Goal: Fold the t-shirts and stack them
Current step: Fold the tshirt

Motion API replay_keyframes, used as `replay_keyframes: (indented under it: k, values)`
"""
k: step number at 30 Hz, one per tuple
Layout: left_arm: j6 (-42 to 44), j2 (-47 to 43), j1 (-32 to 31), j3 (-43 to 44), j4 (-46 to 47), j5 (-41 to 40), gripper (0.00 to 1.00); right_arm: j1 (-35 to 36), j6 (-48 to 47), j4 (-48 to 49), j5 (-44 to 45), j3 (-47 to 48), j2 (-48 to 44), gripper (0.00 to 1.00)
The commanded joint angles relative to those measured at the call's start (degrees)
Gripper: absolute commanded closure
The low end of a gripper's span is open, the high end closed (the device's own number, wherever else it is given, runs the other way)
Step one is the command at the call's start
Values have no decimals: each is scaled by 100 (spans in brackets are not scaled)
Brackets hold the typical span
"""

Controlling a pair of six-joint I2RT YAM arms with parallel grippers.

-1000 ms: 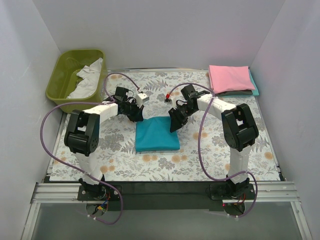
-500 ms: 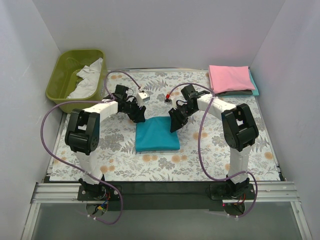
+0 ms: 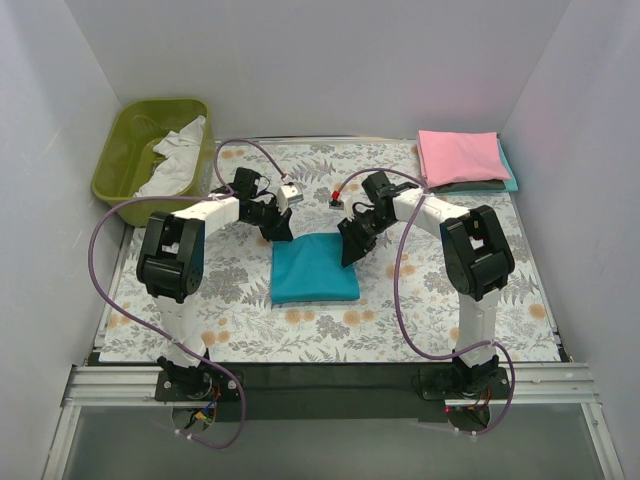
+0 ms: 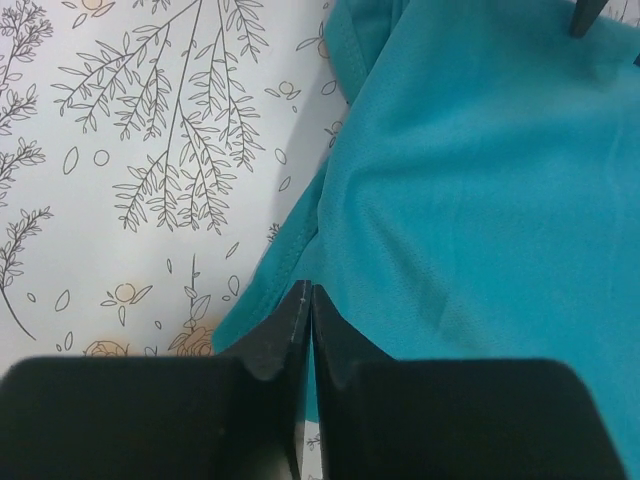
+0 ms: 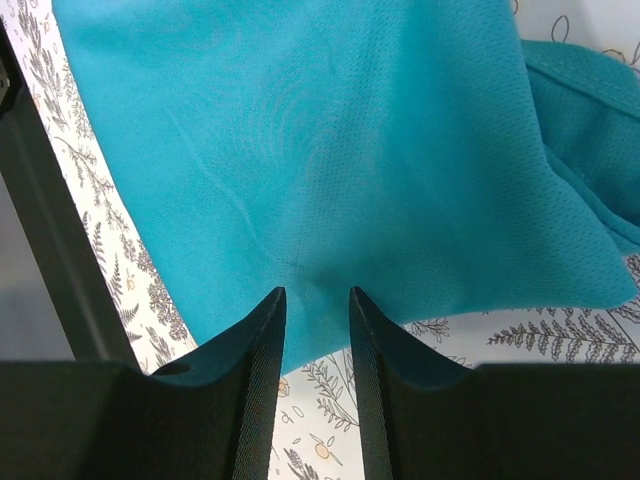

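A folded teal t-shirt [image 3: 313, 268] lies flat in the middle of the floral cloth. It covers about the right half of the left wrist view [image 4: 480, 200] and fills the right wrist view [image 5: 340, 150]. A folded pink t-shirt [image 3: 460, 155] tops a small stack at the back right. My left gripper [image 3: 279, 231] is at the teal shirt's back left corner, and its jaws [image 4: 308, 290] are shut over the shirt's edge with no cloth visibly pinched. My right gripper [image 3: 349, 246] is at the shirt's back right edge. Its jaws [image 5: 316, 292] are a little apart over the shirt's hem.
An olive-green tub [image 3: 118, 160] with white cloth [image 3: 176, 158] in it stands at the back left. Folded teal and dark cloth [image 3: 508, 181] lies under the pink shirt. White walls close in on three sides. The floral table cloth [image 3: 420, 310] covers the table.
My left arm has shifted slightly, and its gripper has moved a little right and back at the shirt's corner. The right arm and the teal shirt have hardly moved.
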Motion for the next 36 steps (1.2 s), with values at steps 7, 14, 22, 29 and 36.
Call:
replay_keyframes:
  k: [7, 14, 22, 29, 36]
  values:
    - [228, -176, 2, 460, -450, -145, 100, -48, -155, -192, 69, -53, -116, 67]
    - [755, 16, -7, 495, -933, 31, 59, -48, -173, -201, 51, -62, -116, 67]
    - [861, 368, -24, 627, -890, 180, 59, -48, -199, -219, 51, -62, -73, 67]
    - [817, 351, -51, 653, -837, 242, 96, -48, -217, -228, 69, -79, -72, 67]
    - [825, -9, -51, 609, -951, -39, 100, -48, -225, -210, 86, -141, -81, 68]
